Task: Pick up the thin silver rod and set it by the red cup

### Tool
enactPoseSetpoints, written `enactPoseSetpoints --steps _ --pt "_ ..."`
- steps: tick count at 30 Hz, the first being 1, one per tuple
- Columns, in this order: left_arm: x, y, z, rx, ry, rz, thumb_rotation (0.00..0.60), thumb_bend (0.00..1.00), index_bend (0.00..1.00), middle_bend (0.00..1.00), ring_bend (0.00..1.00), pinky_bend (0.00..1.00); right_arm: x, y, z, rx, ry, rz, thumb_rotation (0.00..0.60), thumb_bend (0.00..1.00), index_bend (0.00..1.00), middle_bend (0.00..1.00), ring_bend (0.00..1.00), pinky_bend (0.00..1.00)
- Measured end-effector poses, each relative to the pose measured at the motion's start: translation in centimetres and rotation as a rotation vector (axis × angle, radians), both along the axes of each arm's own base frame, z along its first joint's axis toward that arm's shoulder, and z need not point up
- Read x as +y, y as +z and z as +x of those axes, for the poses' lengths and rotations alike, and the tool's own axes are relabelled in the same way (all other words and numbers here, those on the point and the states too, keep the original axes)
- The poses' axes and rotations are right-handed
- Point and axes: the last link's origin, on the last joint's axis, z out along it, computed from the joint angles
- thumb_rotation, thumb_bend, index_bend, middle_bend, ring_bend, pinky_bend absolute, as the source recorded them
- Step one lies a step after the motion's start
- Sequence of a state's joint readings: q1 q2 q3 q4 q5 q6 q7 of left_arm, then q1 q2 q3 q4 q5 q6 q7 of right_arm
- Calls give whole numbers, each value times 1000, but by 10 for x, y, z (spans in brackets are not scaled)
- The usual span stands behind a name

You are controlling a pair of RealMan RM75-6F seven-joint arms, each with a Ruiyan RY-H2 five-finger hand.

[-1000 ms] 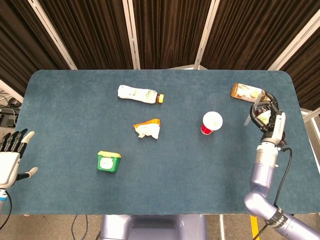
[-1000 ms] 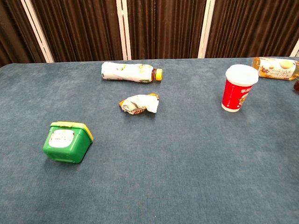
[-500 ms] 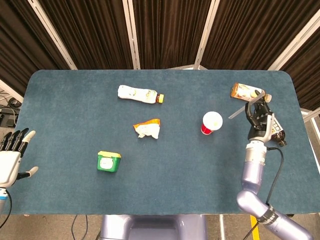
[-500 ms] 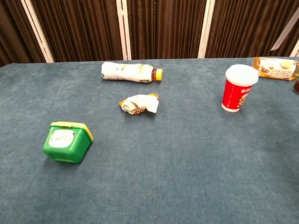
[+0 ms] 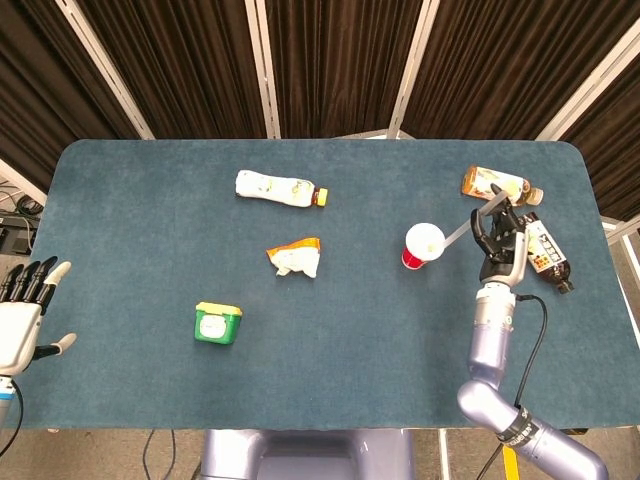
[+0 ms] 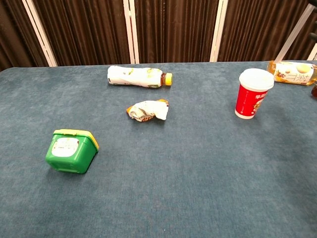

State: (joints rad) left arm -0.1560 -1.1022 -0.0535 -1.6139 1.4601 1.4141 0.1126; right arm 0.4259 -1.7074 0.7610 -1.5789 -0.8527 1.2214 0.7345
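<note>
Carrying the silver rod [image 5: 458,230] toward the red cup [image 5: 422,245].
Right hand [image 5: 499,233] fingers pinch the rod in the air, its tip over the cup; swinging lower could topple the cup. Left hand [image 5: 22,318] spread, idle.

The right hand [image 5: 498,236] hides the near end of the thin silver rod [image 5: 462,229]; the chest view's right edge crops the rod.

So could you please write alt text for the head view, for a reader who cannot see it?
The right hand holds the thin silver rod in the air beside the red cup on a blue table. The left hand is open at the table's left edge.
</note>
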Motion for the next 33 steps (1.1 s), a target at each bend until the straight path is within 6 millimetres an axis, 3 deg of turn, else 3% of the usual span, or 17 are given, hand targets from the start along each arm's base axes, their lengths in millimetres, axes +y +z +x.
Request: enactPoseSetpoints --steps 33 --pt "-1 0 0 -4 0 -2 600 46 0 0 0 0 -20 -15 -11 -8 -60 33 600 328 646 190 0 0"
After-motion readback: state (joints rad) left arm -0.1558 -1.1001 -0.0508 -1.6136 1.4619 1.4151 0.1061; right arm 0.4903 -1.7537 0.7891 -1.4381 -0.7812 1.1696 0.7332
